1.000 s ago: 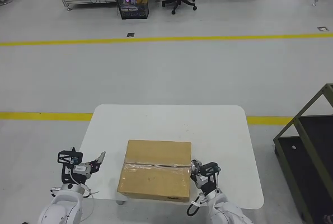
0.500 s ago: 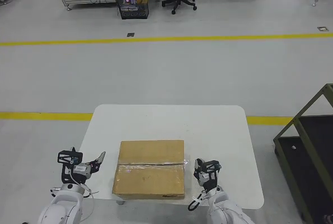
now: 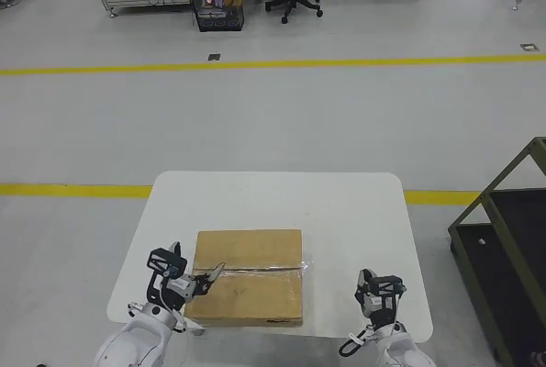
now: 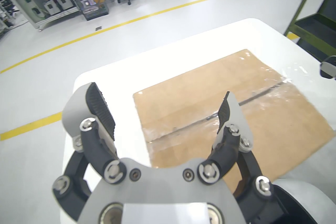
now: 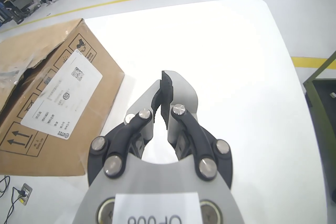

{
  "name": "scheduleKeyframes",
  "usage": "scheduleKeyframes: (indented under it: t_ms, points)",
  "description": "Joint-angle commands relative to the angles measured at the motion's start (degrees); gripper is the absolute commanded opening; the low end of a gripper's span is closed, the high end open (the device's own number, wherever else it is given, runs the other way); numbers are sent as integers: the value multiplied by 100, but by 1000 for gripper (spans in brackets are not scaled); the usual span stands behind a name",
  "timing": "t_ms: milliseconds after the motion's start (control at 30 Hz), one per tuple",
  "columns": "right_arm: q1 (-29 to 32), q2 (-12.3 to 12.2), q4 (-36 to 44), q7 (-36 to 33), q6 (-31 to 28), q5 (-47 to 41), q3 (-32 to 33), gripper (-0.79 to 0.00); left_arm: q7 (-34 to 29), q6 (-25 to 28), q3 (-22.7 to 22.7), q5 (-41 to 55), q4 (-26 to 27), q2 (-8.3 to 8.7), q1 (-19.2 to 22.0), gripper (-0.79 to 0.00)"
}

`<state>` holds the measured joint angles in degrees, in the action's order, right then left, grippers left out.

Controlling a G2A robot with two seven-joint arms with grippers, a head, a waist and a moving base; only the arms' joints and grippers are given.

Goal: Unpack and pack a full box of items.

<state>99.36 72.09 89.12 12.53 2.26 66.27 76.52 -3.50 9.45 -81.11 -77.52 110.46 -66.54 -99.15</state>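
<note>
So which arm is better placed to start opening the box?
Left, probably: the left gripper is open by the seam of the box; the right gripper is shut, off to its side over the table.

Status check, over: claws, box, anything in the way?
Left claw open, over left edge of box. Right claw shut, empty, beside box. Box closed, seam taped. Nothing atop it.

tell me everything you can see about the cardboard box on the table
The cardboard box is brown, rectangular, lying flat on the white table near the robot's edge. Two top flaps meet at a middle seam under clear tape, crumpled at the right end, where a flap edge looks torn. That end bears a white label and printed marks. The open left claw hovers over its left side; contact unclear.
</note>
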Motion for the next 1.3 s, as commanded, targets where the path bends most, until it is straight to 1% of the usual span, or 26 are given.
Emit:
scheduleKeyframes:
  t_ms: [0, 67, 300, 533, 600, 667, 733, 800, 1000, 1067, 1267]
  points:
    - [75, -11, 40, 4, -8, 17, 71, -785, -113, 31, 154, -4, 100, -12, 0, 0]
    - [133, -19, 51, 6, -36, 7, 137, -785, -209, 87, 273, 65, 176, -23, -1, 0]
    - [228, -22, -6, 56, -217, -93, 211, -785, -209, 87, 273, 65, 176, -23, -1, 0]
    - [21, 20, -227, 58, -468, -76, -56, -785, -209, 87, 273, 65, 176, -23, -1, 0]
    - [-37, 29, -264, 71, -497, -51, -102, -785, -216, 79, 337, 73, 186, -30, 6, 0]
    - [-75, 33, -271, 95, -510, -22, -119, -785, -294, 223, 561, -172, 271, -36, 80, 0]
    - [-94, 34, -269, 104, -512, -11, -112, -785, -296, 301, 833, -140, 308, -64, 179, 0]
    - [-92, 34, -269, 116, -499, -24, -85, -785, -378, 404, 1083, -271, 305, -88, 383, 0]
    - [29, 13, -204, 130, -442, -15, 86, -785, -765, 501, 1908, -468, 46, -207, 1043, 0]
    - [92, 6, -181, 130, -388, -51, 173, -785, -890, 496, 2166, -676, -96, -248, 1258, 0]
    - [311, -23, -96, 133, -309, -117, 455, -785, -1066, 253, 2763, -1360, -506, -368, 1756, 0]
